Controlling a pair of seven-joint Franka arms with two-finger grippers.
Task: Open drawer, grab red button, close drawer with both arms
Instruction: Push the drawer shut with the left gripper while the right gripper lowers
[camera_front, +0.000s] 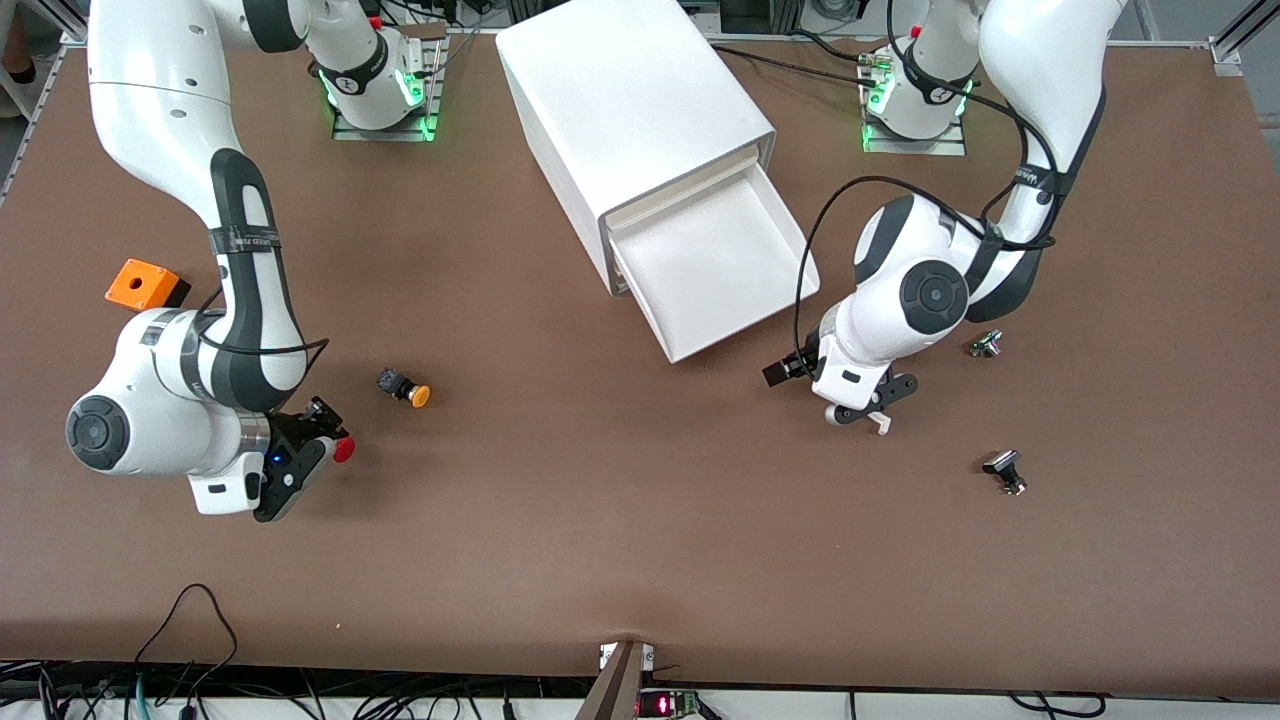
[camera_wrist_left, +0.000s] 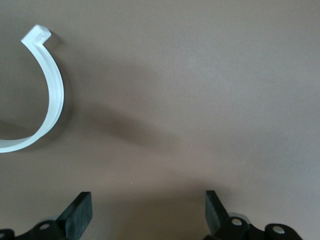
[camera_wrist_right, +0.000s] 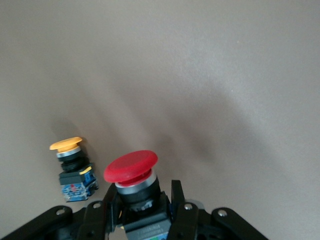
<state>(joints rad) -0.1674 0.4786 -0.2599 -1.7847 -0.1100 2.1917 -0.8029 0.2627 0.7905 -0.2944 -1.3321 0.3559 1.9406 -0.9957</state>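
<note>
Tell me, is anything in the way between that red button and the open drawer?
Nothing blocks it. The right tool holds the button; bare table leads to the drawer. The orange button lies near that path, low on the table.

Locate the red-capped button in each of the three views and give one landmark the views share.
Front view: the red button sits clamped in the right gripper, over the table toward the right arm's end.
Right wrist view: the red button between the fingers, cap outward.
Left wrist view: not in it.
Shared landmark: the orange-capped button.
</note>
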